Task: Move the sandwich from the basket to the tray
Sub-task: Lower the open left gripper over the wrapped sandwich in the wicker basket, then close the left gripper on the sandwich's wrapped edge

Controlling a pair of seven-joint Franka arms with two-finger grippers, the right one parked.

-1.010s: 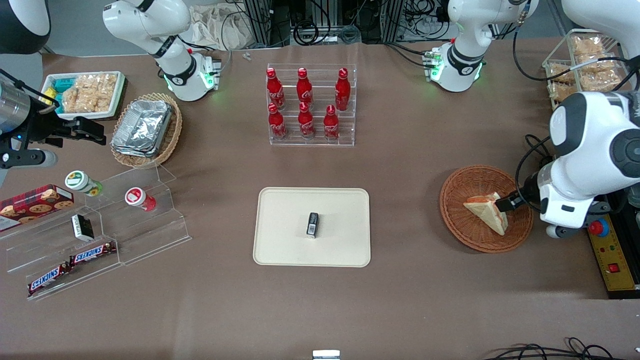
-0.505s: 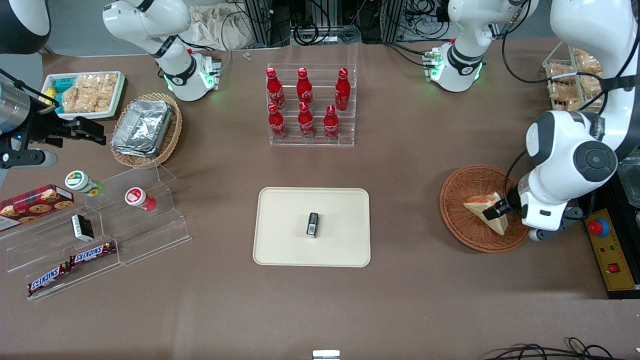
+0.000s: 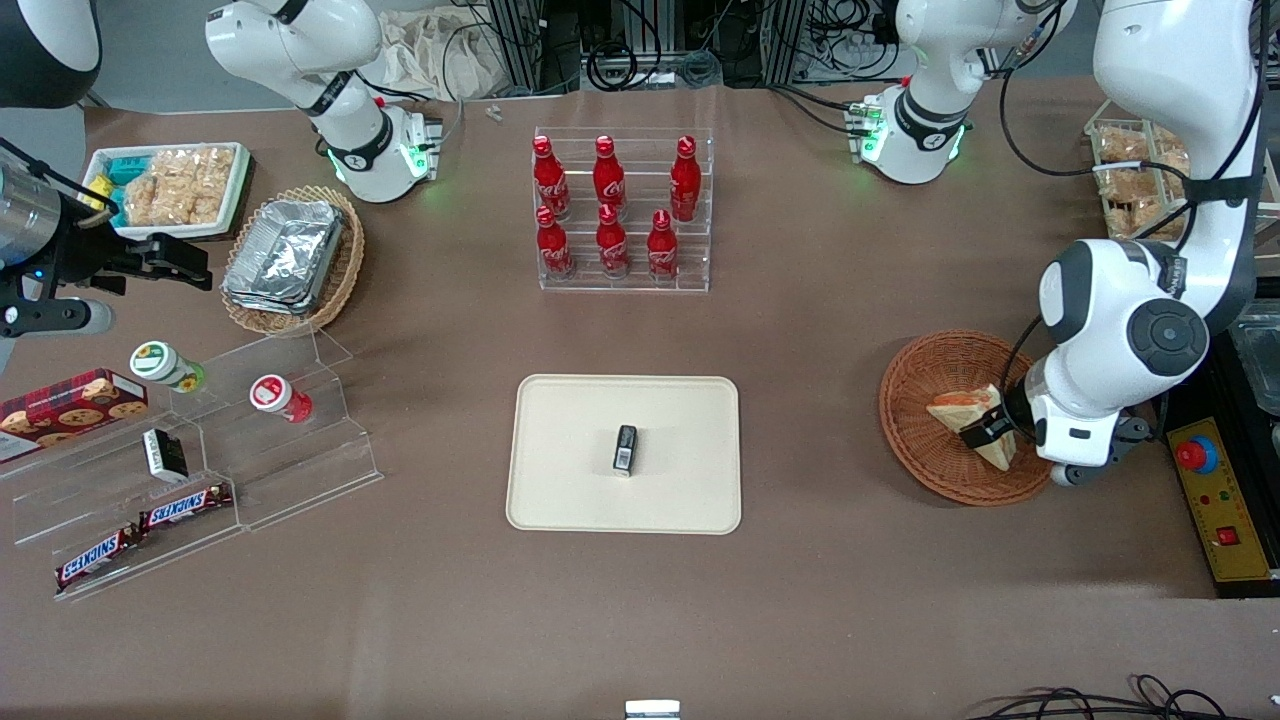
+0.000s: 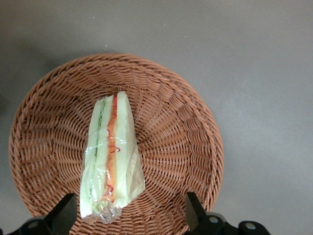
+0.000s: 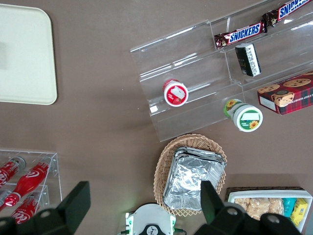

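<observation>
The sandwich [image 3: 962, 415], a wrapped white-bread wedge with red, orange and green filling, lies in the reddish-brown wicker basket [image 3: 905, 400] toward the working arm's end of the table. My left gripper [image 3: 985, 432] hovers over the sandwich's wider end. In the left wrist view the gripper [image 4: 129, 215] is open. One end of the sandwich [image 4: 110, 156] lies between its two black fingers [image 4: 66, 214], above the basket's woven floor [image 4: 181, 147]. The cream tray [image 3: 570, 430] lies mid-table with a small black object [image 3: 625, 448] on it.
A rack of red bottles [image 3: 620, 210] stands farther from the front camera than the tray. A control box with a red button [image 3: 1215, 500] lies beside the basket. An acrylic stand of snacks [image 3: 190, 450] and a tan basket of foil containers [image 3: 290, 260] lie toward the parked arm's end.
My gripper has moved lower over the sandwich. The arm's upper links have swung upright. The sandwich has not moved.
</observation>
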